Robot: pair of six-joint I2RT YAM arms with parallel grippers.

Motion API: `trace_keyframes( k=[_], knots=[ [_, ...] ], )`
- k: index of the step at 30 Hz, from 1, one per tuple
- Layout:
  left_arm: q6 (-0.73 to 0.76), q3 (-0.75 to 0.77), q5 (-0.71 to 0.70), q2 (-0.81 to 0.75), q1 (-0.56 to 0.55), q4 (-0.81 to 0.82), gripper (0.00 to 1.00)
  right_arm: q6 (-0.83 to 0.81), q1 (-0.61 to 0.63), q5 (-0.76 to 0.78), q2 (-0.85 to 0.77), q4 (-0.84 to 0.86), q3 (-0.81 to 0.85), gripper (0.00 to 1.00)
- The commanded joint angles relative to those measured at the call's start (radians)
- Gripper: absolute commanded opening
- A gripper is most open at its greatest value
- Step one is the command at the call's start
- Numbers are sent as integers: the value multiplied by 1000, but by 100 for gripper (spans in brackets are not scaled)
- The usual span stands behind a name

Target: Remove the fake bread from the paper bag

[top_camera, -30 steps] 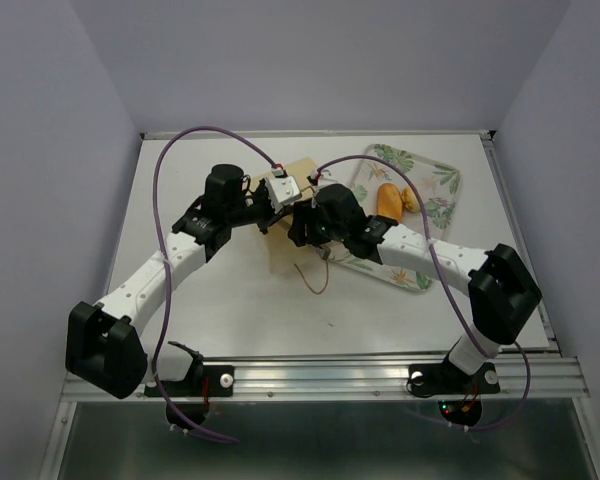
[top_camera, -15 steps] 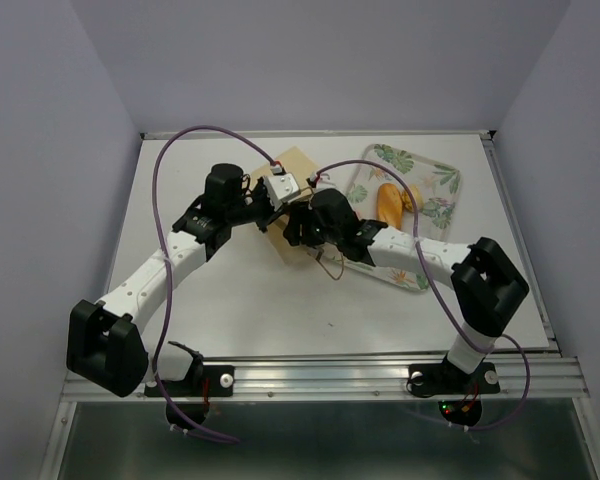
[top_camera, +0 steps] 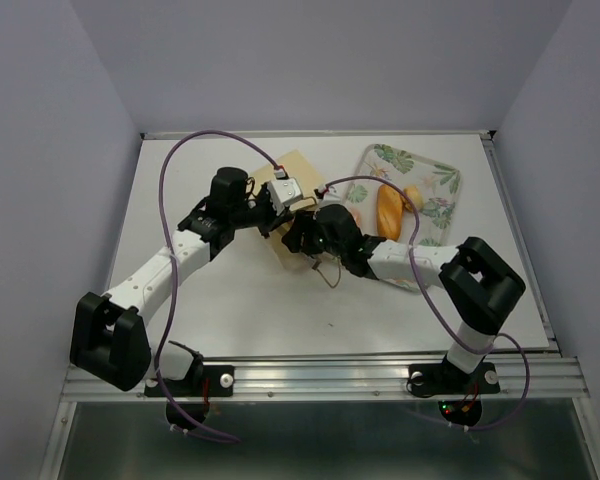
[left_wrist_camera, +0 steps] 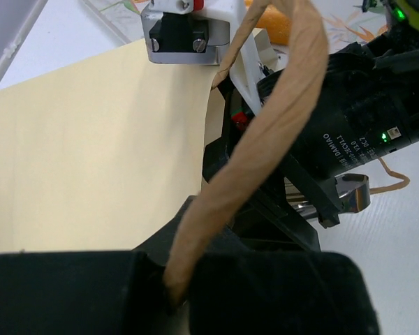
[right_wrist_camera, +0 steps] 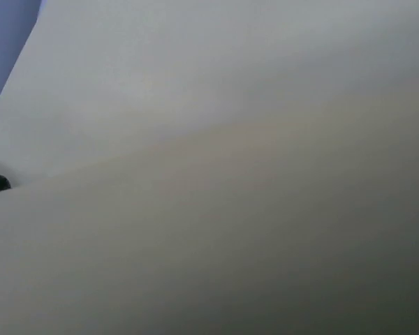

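The pale-tan paper bag (top_camera: 293,170) lies tilted at the table's middle. My left gripper (top_camera: 279,196) is shut on its twisted brown cord handle (left_wrist_camera: 265,125) and holds the bag's mouth up; the bag's wall (left_wrist_camera: 91,139) fills the left of the left wrist view. My right gripper (top_camera: 306,233) reaches into the bag's mouth, its fingers hidden. The right wrist view shows only blurred pale paper (right_wrist_camera: 209,167). A long golden-orange loaf (top_camera: 389,205) and a small yellow roll (top_camera: 412,197) lie on the floral tray (top_camera: 438,182). The bun is hidden and the pinkish piece partly hidden.
The bag's other cord handle (top_camera: 328,272) hangs loose onto the white table in front of the bag. The right arm's black wrist (left_wrist_camera: 349,118) crowds the bag's mouth in the left wrist view. The floral tray stands at the back right, near the table's right edge.
My right arm has lowered its gripper in the bag's mouth. The bag's far end has shifted a little. My left gripper has kept its hold on the handle.
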Motion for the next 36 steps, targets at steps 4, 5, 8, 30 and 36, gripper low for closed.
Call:
trace_keyframes(
  k=[4,5,8,30,36],
  knots=[
    [-62,1,36,-27,-12,152,0,128,4,37,-24,199,-129,59],
    [-67,-1,19,-28,-12,166,0,134,4,55,-41,205,-141,59],
    [-103,-11,-10,-35,-12,207,0,179,4,62,-58,228,-180,59],
    [-145,-27,36,-39,-13,248,0,124,4,63,-3,251,-117,57],
    [-140,-31,57,-36,-16,250,0,108,4,30,48,222,-49,57]
  ],
)
